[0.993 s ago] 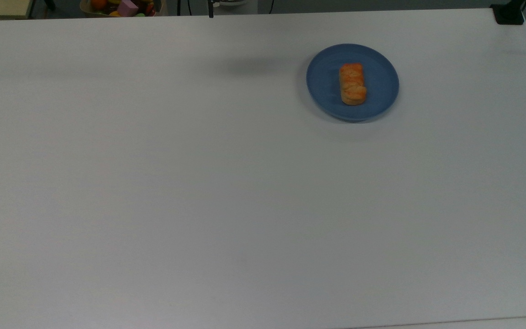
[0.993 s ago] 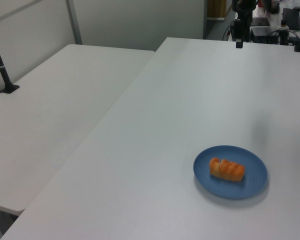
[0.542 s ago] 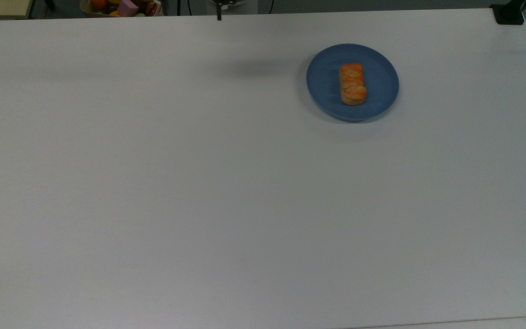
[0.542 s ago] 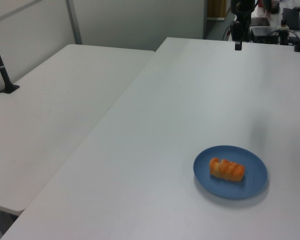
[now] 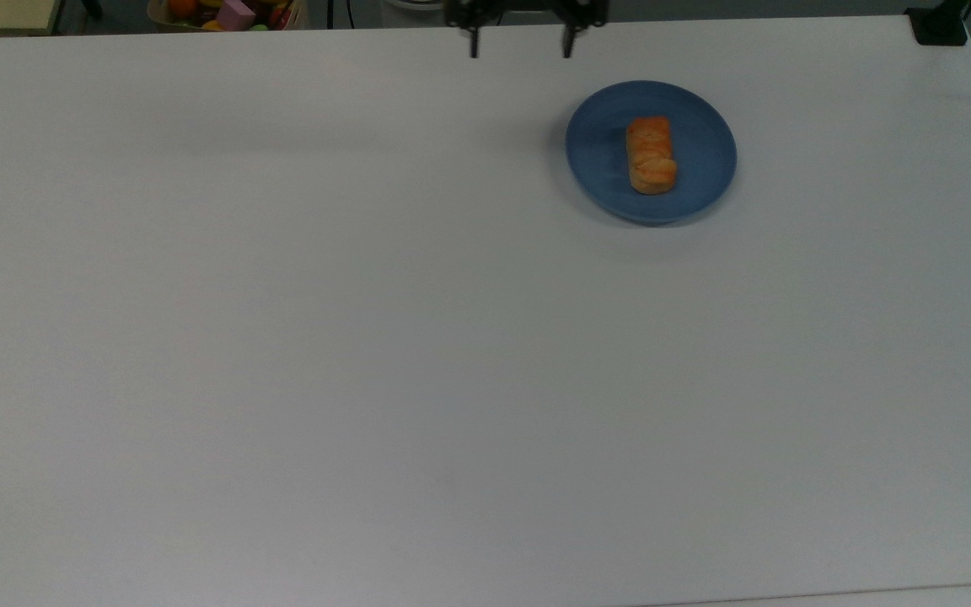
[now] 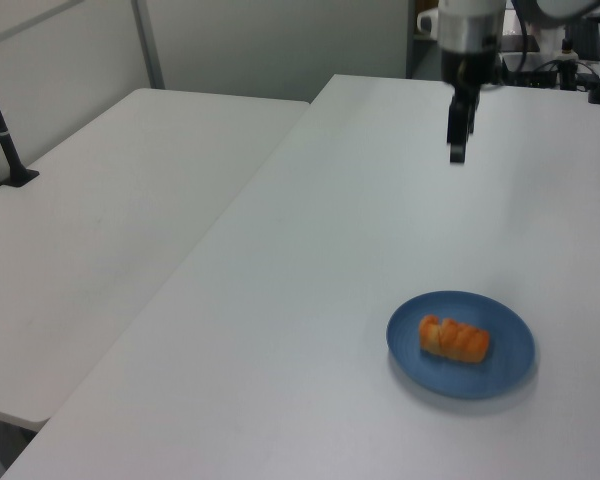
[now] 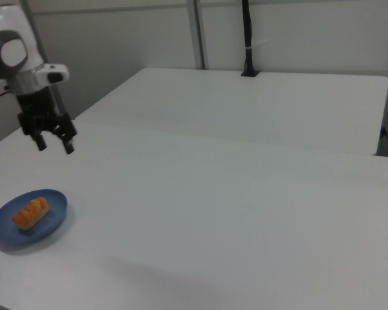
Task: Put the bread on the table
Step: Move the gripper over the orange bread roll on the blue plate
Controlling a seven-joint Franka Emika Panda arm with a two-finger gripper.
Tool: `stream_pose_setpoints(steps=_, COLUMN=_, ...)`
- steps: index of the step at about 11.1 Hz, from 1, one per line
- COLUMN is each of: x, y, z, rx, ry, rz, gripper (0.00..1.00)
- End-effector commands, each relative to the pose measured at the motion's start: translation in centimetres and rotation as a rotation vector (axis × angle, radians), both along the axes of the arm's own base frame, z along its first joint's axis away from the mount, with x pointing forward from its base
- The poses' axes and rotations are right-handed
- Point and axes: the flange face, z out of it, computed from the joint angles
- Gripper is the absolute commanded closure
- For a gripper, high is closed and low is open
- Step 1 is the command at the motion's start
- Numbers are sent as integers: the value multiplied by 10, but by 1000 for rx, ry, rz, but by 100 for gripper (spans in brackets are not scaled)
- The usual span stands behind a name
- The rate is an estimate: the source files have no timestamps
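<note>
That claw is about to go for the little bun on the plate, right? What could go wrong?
Two risks, as guesses. The bread is small and glazed, so the open gripper might pinch it off-centre and let it slip. It also lies inside the rim of the plate, so a finger coming down low might strike that rim and push the plate across the smooth table.
</note>
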Motion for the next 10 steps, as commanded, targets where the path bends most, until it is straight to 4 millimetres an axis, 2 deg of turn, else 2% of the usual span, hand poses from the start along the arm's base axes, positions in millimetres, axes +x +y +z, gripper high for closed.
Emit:
stream_pose_setpoints(steps=1, x=-36, y=60, z=-47, rx=34, ry=14, rz=-40, gripper=0)
stream_pose_setpoints(steps=3, x=-61, y=98, z=-88, rx=46, ry=-6, rz=-73, gripper=0)
stream_pose_setpoints(steps=5, x=-70, y=120, z=-120, rx=69, ry=-8, rz=-93, gripper=0)
stream_pose_setpoints(steps=8, x=-63, y=137, z=-163, rx=113, ry=13, rz=-106, gripper=0)
stream_pose_setpoints(steps=10, x=-58, y=144, z=-183, rx=138, ry=10, rz=-96, gripper=0)
